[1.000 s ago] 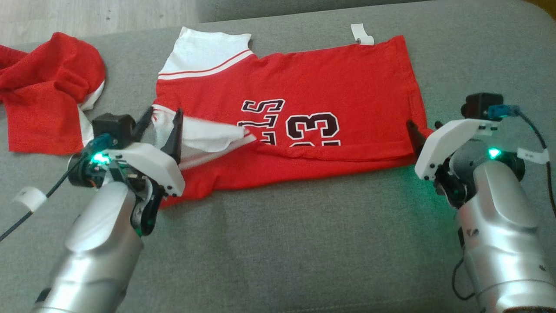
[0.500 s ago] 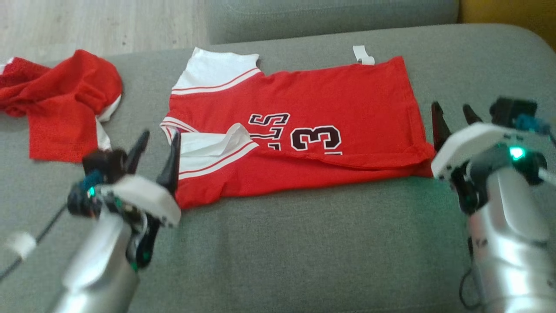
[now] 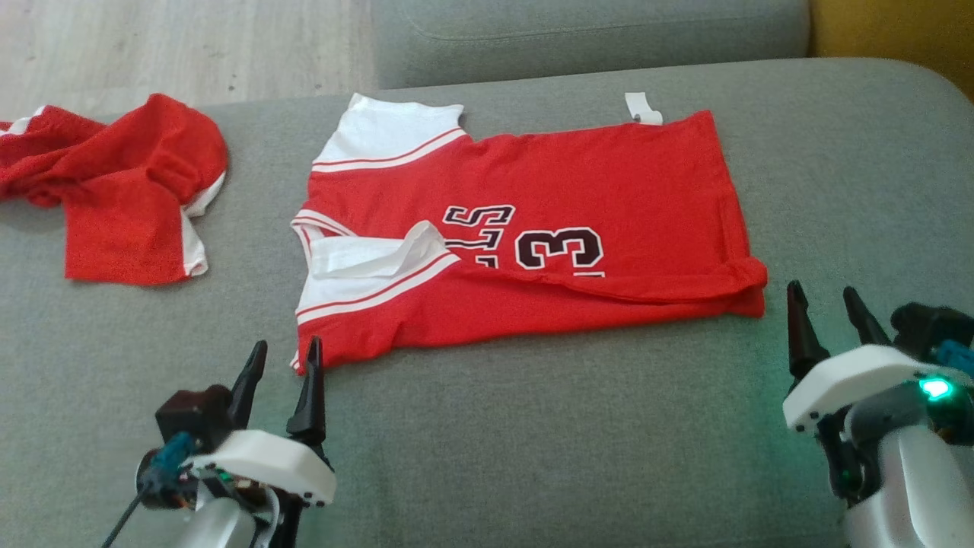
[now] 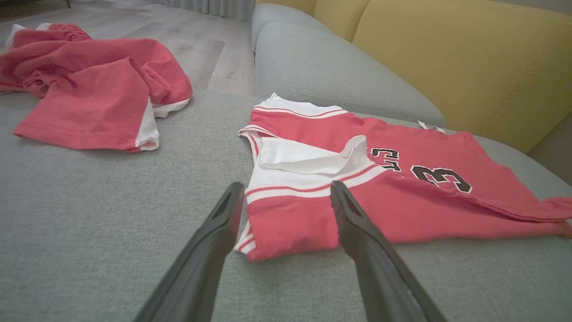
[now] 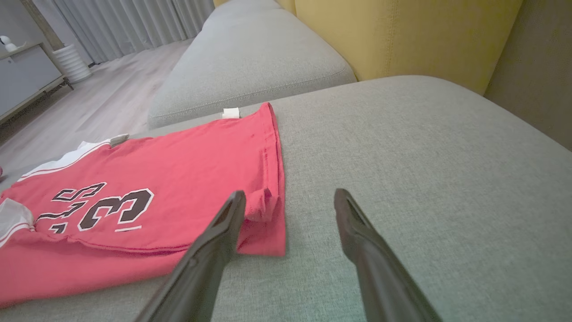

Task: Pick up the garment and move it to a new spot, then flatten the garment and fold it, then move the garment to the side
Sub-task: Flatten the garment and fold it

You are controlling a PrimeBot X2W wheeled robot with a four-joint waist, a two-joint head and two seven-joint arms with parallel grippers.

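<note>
Garment: a red jersey (image 3: 533, 198) with white sleeves lies flat on the grey sofa seat (image 3: 533, 441), near the middle. Its sleeves point to the robot's left and its hem to the right.
Fold: the near long edge is turned up over the front, and one white sleeve lies across the chest.
Print: the fold covers most of the digit next to a dark "3" and part of the lettering beside it. The letters are too cut off to read.
Hem corner: the near right corner is bunched into a small roll, and what is under it cannot be made out.
White tag (image 3: 643, 109): pokes out at the far edge by the hem. Any writing on it is too small to tell.
Left end effector (image 3: 287, 348): fingers spread wide with nothing between them. It sits just short of the garment's near left corner. The tips do not touch the cushion.
Right end effector (image 3: 822, 293): fingers wide apart and empty, near the bunched hem corner but clear of it. Its arm is cut off by the picture's edge.
Second red garment (image 3: 129, 190): crumpled at the far left of the seat, well apart, partly out of frame.
Background: another grey cushion (image 3: 586, 30), a yellow backrest (image 4: 447, 53) and a pale wood floor (image 3: 175, 46).
</note>
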